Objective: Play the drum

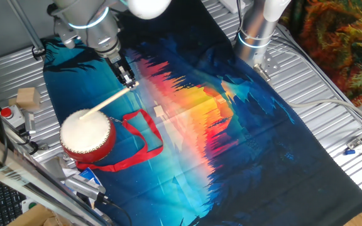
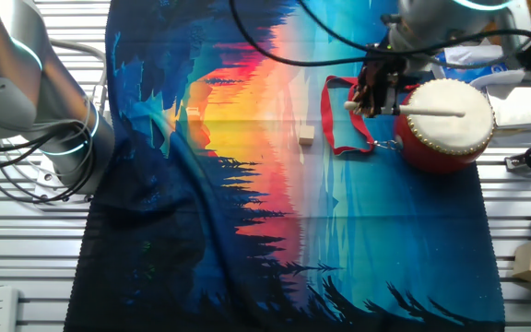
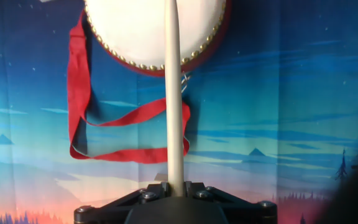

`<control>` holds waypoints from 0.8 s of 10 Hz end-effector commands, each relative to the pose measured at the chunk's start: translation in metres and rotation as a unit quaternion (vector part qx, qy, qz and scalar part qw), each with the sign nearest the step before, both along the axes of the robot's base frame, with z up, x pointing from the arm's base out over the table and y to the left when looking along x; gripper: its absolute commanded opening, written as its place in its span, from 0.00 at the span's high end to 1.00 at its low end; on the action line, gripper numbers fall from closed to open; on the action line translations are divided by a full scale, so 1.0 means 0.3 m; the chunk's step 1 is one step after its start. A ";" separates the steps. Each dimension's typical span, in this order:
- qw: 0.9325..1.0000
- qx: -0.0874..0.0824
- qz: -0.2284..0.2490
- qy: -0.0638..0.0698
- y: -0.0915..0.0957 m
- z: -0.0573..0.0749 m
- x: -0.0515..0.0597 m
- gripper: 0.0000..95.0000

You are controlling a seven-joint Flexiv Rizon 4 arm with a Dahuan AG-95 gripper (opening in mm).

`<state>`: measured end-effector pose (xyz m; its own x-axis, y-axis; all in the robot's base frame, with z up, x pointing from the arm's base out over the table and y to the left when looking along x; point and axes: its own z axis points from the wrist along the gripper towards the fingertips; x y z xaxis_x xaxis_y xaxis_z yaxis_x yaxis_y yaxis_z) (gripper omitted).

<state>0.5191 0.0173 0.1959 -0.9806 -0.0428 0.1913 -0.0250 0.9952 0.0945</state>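
The drum (image 1: 87, 134) has a cream-white head and a red barrel body and stands at the cloth's edge; it also shows in the other fixed view (image 2: 445, 123) and at the top of the hand view (image 3: 135, 31). Its red ribbon strap (image 1: 144, 143) lies looped on the cloth beside it. My gripper (image 1: 127, 78) is shut on the thin pale wooden stick (image 1: 109, 102). The stick slants down from the gripper and its tip hovers above the drum head (image 2: 431, 112). In the hand view the stick (image 3: 174, 106) runs straight up from the jaws over the drum skin.
A blue-and-orange printed cloth (image 1: 231, 157) covers the metal table. A small pale block (image 2: 306, 136) lies on the cloth near the strap. A wooden block (image 1: 27, 97) and a red button (image 1: 6, 113) sit beside the drum. A second idle arm base (image 1: 256, 31) stands at the back.
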 end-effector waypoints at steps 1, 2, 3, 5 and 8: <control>1.000 -0.004 0.002 -0.002 0.001 0.003 -0.005 1.00; 1.000 -0.004 0.001 -0.002 0.002 0.008 -0.006 1.00; 1.000 -0.005 0.000 -0.002 0.002 0.013 -0.006 1.00; 1.000 -0.004 -0.001 -0.001 0.002 0.016 -0.005 1.00; 1.000 0.002 -0.007 -0.005 0.009 -0.084 0.017 1.00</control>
